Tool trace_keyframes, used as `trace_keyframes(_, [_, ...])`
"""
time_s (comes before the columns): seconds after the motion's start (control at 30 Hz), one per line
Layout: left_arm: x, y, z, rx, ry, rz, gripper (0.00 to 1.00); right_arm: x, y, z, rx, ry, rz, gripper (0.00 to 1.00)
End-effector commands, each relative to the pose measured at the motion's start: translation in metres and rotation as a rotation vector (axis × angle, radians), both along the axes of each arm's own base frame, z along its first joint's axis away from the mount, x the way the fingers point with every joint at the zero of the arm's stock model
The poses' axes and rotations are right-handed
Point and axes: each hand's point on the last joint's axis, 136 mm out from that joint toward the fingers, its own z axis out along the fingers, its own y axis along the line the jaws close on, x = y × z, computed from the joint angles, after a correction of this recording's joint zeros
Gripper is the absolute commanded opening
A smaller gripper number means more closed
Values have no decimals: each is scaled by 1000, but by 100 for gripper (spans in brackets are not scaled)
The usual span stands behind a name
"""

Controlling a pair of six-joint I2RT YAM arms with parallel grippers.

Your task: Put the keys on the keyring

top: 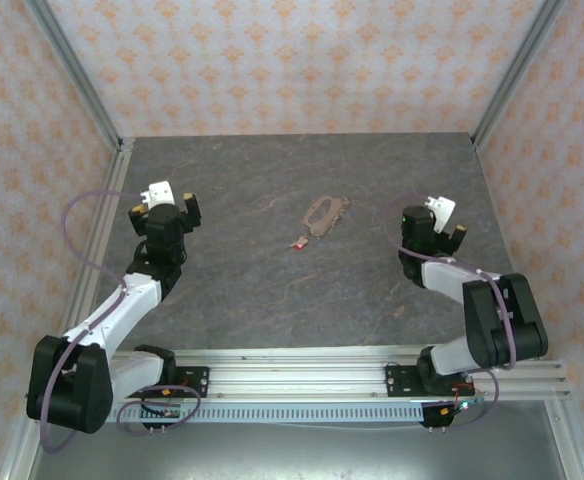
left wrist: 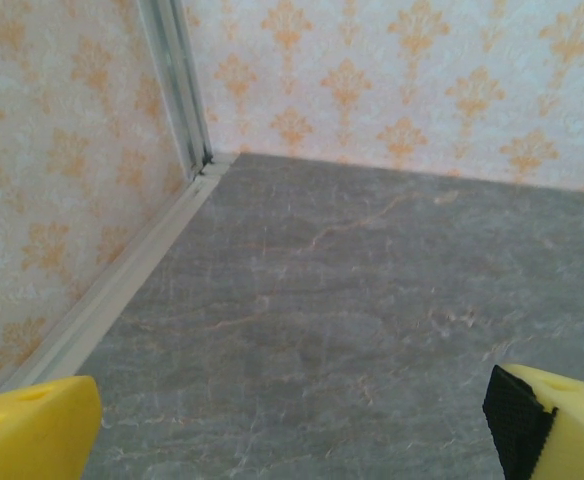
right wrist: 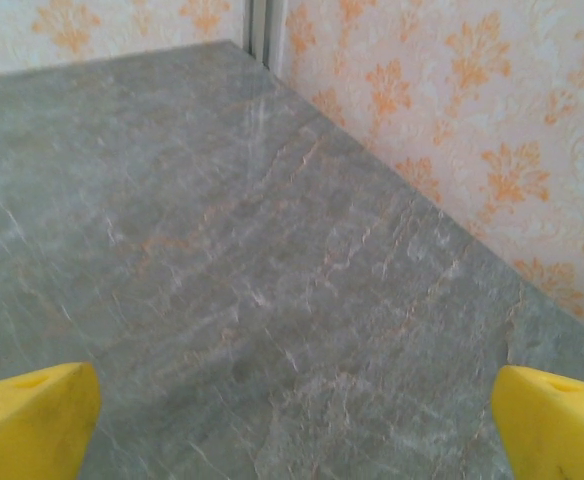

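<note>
The keyring (top: 326,214), a thin grey-brown oval loop with a jagged fringe, lies flat near the middle of the dark table. The keys (top: 299,242), a tiny red piece, lie just below and left of it, apart from the loop. My left gripper (top: 162,195) stands open far to the left of both, and between its yellow fingertips (left wrist: 32,430) there is bare table. My right gripper (top: 434,215) stands open to the right of the keyring, its yellow fingertips (right wrist: 557,425) wide apart over bare table.
Patterned walls with metal corner posts (top: 77,75) enclose the table (top: 272,300) on three sides. An aluminium rail (top: 302,365) carrying the arm bases runs along the near edge. The left wall's base strip (left wrist: 132,280) lies close to my left gripper.
</note>
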Motion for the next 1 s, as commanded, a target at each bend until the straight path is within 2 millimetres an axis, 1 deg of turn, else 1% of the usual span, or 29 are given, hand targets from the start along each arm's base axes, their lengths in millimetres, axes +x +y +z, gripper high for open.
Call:
trace_keyframes(0.0, [2,0,-19,10,-20,-19,100,4,-3,4,3,-110,14,100])
trace_keyframes(0.07, [6,-1,-40,31,7,-43,100,7,5,1,35,-99,77,100])
trace_keyframes(0.1, [8,0,-47,40,25,-44,100,9,8,-3,49,-100,121,100])
trace_keyframes(0.13, [11,2,-59,20,56,-52,100,12,15,-7,72,-100,180,100])
trace_keyframes(0.17, [13,-1,-68,7,44,-83,100,13,17,-13,92,-96,214,100])
trace_keyframes(0.2, [13,-1,-76,0,36,-88,100,12,17,-21,108,-93,224,99])
trace_keyframes(0.23, [12,3,-84,0,30,-66,100,13,14,-18,109,-152,225,99])
trace_keyframes(0.3, [16,5,-95,-1,30,-53,100,14,13,-20,154,-114,237,99])
trace_keyframes(0.33, [20,6,-99,-4,65,-51,100,16,13,-22,170,-112,255,99])
trace_keyframes(0.37, [22,3,-101,-17,98,-74,100,18,13,-23,168,-119,258,100])
trace_keyframes(0.4, [24,2,-100,-15,70,-87,100,17,13,-23,171,-105,257,100])
trace_keyframes(0.43, [23,2,-102,-20,97,-87,100,16,13,-24,171,-97,257,100])
trace_keyframes(0.5, [24,2,-101,-17,88,-87,100,16,13,-21,164,-109,259,99])
trace_keyframes(0.7, [24,2,-100,-17,84,-88,100,19,19,-22,140,-87,272,99])
trace_keyframes(0.83, [24,2,-101,-17,88,-87,100,21,19,-25,149,-73,273,100])
trace_keyframes(0.97, [24,2,-100,-15,87,-87,100,19,19,-24,155,-85,287,99])
